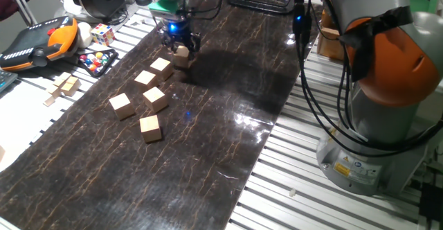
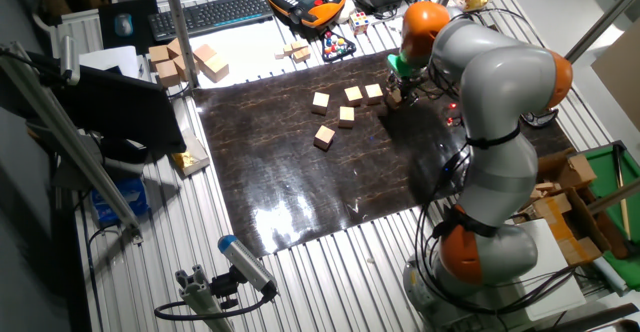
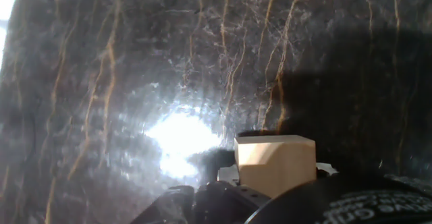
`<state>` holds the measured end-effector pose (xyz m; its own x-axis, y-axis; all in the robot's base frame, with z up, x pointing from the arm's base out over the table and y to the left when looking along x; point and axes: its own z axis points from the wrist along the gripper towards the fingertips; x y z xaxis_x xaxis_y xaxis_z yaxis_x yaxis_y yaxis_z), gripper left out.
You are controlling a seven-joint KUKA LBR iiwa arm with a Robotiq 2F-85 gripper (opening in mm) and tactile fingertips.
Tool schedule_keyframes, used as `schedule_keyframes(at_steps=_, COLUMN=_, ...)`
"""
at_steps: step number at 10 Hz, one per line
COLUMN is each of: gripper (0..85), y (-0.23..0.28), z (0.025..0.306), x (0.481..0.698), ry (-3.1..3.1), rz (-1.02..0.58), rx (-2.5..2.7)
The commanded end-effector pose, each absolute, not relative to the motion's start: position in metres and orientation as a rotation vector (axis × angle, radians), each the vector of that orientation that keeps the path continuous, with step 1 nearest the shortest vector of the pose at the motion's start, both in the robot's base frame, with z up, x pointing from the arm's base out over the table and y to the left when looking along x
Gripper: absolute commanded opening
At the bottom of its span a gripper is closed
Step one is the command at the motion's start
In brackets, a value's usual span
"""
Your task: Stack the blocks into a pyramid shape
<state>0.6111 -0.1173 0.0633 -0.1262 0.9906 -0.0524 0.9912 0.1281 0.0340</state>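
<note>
Handling: held block [image 1: 182,52] is looking light, rigid, smooth-faced; flat opposite sides are offering the best hold | Look: plain light-tan wooden cube, sharp edges | Gripper [image 1: 181,48]: appearing clamped on it, likely just above the dark mat [image 1: 208,140] | Where: far end, beside five loose blocks [image 1: 149,95].

Silver ribbed table [image 1: 387,209], big dark mat [image 1: 208,140] with thin orange lines lying flat on it, five small wooden blocks [image 1: 151,97] on the mat, paler wooden pieces [image 1: 64,86] beside the mat.
</note>
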Motion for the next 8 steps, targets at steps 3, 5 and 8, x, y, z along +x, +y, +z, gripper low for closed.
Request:
schedule_keyframes(at_steps=3, gripper=0.7, y=-0.1109, z=0.0668, x=0.6172, ry=2.308, rz=-0.004, rx=2.060)
schedule_keyframes(at_steps=5, gripper=0.7, y=-0.1084, z=0.0665, x=0.6190, ry=2.308, rz=-0.011, rx=2.054)
schedule_keyframes(at_steps=8, gripper=0.7, y=-0.1078, z=0.0650, x=0.6201, ry=2.302, rz=-0.016, rx=2.059)
